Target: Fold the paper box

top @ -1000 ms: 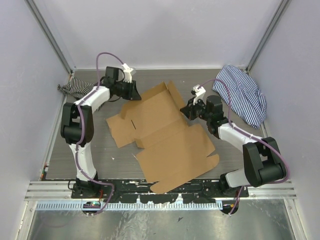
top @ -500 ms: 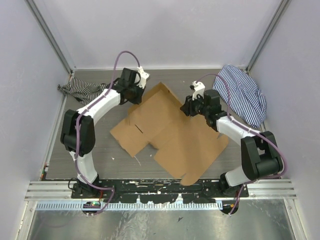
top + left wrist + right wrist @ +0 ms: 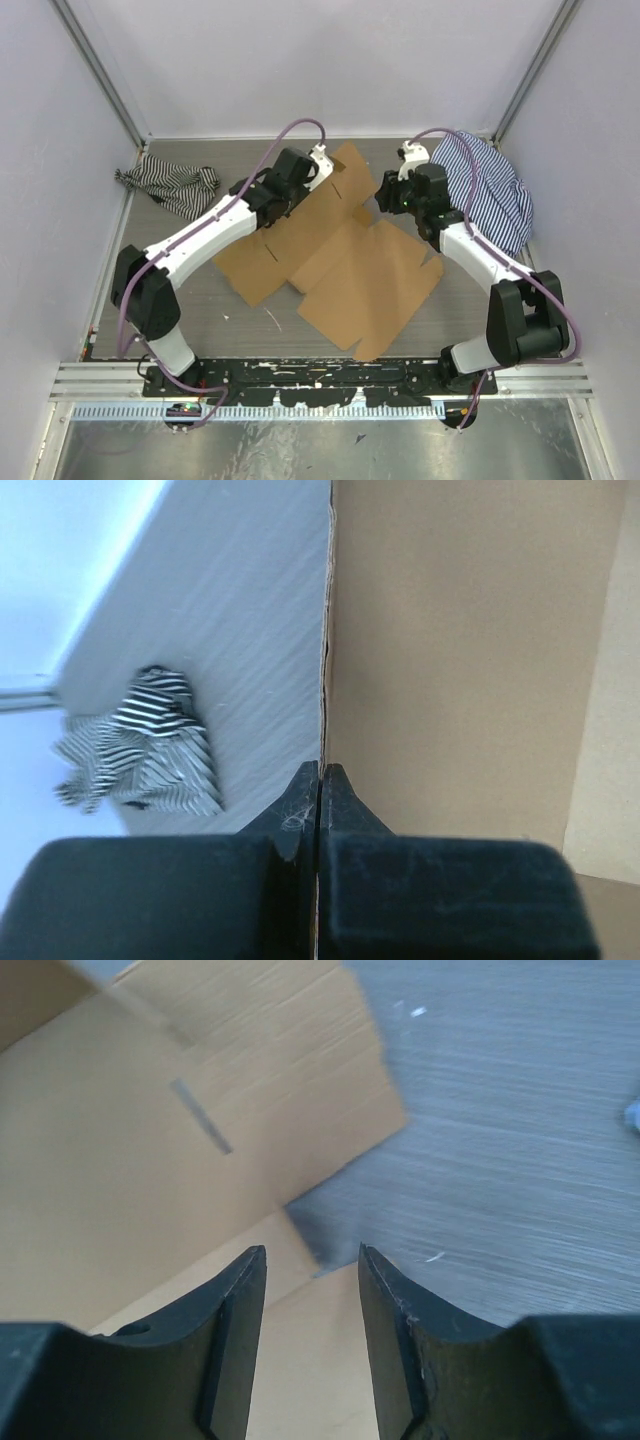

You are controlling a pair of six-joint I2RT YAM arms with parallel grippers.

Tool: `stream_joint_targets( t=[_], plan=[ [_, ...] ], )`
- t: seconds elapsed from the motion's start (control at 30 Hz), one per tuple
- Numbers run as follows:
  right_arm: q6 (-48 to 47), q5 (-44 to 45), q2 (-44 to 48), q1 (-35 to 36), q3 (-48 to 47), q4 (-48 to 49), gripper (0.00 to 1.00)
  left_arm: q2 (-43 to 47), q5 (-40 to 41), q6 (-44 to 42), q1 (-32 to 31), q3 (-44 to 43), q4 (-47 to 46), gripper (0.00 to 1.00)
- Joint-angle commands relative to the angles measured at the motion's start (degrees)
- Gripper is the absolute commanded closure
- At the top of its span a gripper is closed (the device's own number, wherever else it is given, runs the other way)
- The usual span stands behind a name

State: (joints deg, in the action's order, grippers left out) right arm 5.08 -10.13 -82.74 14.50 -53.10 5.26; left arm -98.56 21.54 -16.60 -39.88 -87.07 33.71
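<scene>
Two arms, one paper box (image 3: 340,265) and two cloths are shown. The flat, creased brown cardboard sheet is spread on the grey table (image 3: 190,300), between a dark-striped cloth (image 3: 170,183) and a blue-striped cloth (image 3: 492,190). One far flap edge is pinched tight by the left gripper (image 3: 318,780). The right gripper (image 3: 312,1260) is held parted over an edge notch, gripping nothing.

Obscured and cropped
Overhead, the left arm (image 3: 215,225) covers part of the paper box (image 3: 370,285). In the left wrist view the box runs off the top and right edges; the striped cloth (image 3: 145,745) is blurred. Right wrist view: box blurred, cropped left.
</scene>
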Motion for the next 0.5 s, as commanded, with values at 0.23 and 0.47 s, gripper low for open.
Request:
stream_joint_targets(
  t=[0.23, 0.47],
  plan=[
    [3.94, 3.58, -3.59, -5.92, -11.82, -3.73, 0.52, 2.9, 22.09, -11.64, -12.94, -1.3, 5.86, 1.0],
    [7.6, -6.13, -12.06, -11.77, -15.23, 4.18, 0.53, 2.0, 30.19, -13.45, -19.4, 5.05, 1.17, 1.0]
  ],
)
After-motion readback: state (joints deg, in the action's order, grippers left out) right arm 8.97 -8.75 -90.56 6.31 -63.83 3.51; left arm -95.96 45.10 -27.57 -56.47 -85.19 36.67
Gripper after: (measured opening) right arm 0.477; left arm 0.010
